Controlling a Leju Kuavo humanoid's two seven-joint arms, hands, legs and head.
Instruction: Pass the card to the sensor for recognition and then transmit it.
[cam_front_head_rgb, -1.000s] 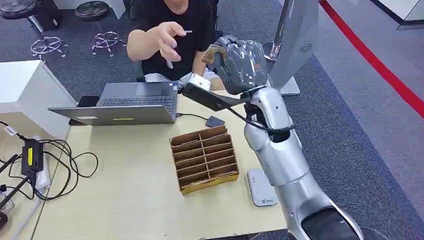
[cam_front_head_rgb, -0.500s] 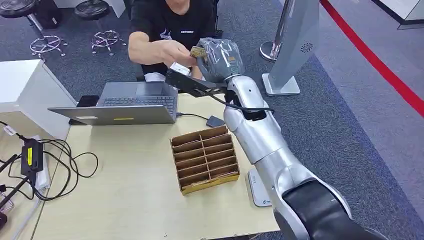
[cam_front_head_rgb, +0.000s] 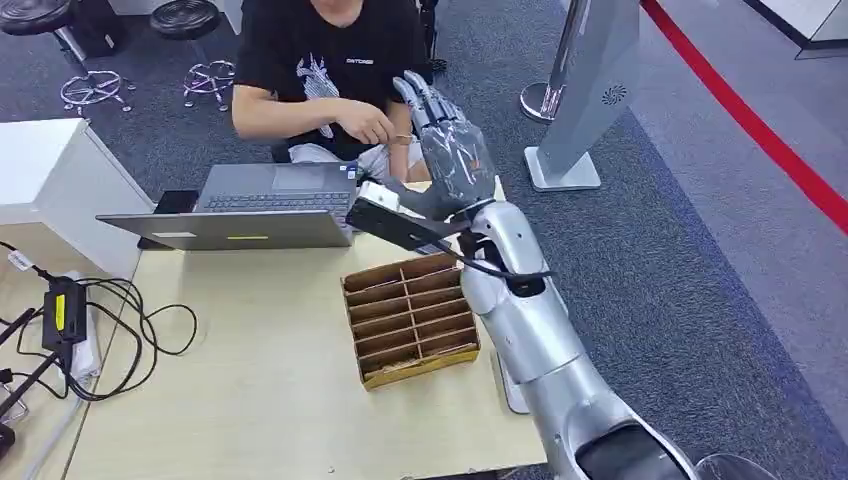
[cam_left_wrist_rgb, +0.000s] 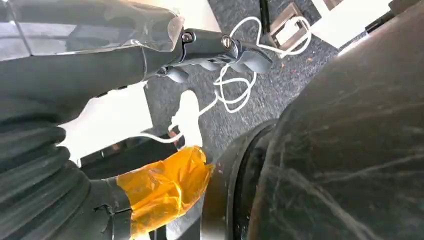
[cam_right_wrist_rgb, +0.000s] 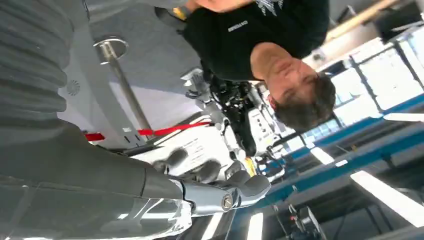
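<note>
A: Where is the card?
B: In the person's hand, just beside the right hand, on its left; long axis unclear.
A: Right hand's state?
B: Fingers spread, empty. Left hand empty, hanging.

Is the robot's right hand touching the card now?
Apart. In the head view the right hand is raised with fingers spread, holding nothing; the person's hand holds the card beside it.
</note>
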